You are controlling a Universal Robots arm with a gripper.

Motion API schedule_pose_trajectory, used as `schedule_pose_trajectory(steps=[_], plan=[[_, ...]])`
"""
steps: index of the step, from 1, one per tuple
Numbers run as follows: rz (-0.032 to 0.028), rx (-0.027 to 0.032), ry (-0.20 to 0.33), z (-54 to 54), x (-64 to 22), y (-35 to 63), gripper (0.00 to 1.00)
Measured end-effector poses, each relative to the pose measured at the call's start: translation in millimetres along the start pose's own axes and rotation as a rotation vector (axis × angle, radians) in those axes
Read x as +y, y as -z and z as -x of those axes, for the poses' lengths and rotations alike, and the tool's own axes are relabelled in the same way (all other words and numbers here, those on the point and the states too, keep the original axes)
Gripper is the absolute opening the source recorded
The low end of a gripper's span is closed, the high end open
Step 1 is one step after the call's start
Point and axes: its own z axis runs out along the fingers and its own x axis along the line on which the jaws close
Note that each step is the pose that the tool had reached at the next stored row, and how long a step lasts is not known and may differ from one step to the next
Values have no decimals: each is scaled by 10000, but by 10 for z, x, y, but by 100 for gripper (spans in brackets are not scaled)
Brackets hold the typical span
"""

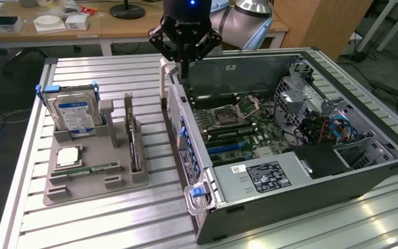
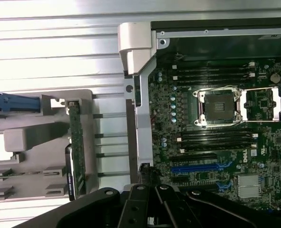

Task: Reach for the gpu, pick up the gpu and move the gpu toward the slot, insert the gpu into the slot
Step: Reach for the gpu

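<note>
End effector (image 1: 182, 71) above case (image 1: 302, 205) edge; one gpu (image 1: 134, 137) upright in tray (image 1: 99, 155).

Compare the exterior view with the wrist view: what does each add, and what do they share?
Exterior view adds the label on the hard drive, the power supply and the desks behind. Wrist view adds a straight-down look at the motherboard's printed logo. Both share the gpu standing on edge in the grey holder, the CPU socket, the blue slot and the gripper near the case's corner.
</note>
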Motion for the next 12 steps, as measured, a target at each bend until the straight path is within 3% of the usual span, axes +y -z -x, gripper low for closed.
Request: schedule_pose_trajectory(steps=[12], plan=[[0, 0, 1, -204, -16, 0, 10]])
